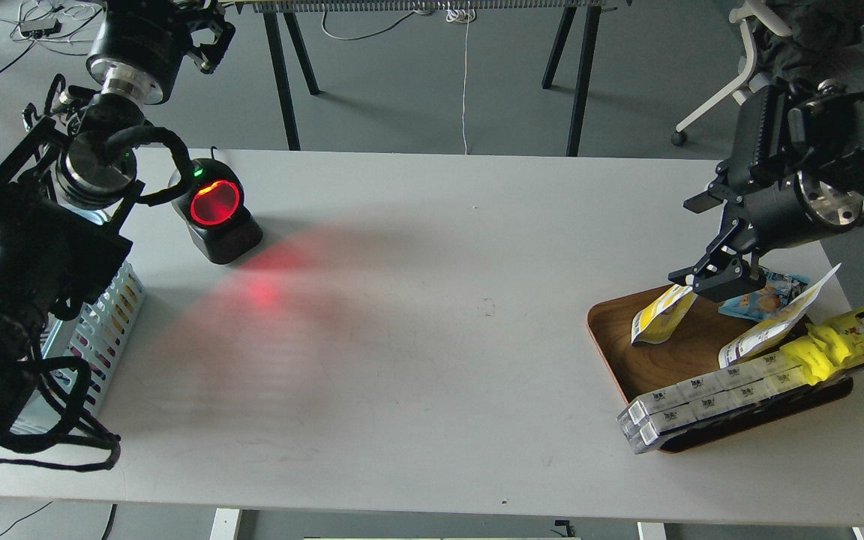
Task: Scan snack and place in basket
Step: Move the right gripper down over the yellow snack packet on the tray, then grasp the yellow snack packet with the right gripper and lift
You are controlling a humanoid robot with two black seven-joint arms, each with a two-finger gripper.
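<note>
Pinching the top edge of the snack, the right hand holds it over the wooden tray — lift straight, then turn the barcode toward the scanner. Basket waits far left; left hand raised, its grip unreadable.

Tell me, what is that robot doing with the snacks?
The robot's right gripper is pinching the top of a small yellow and white snack pouch over the brown wooden tray, where other snacks lie. A scanner glows red at the far left of the table, and nothing is in front of it yet. The light blue basket waits at the left edge, partly hidden behind the left arm. The left gripper is held high, away from the snacks.
</note>
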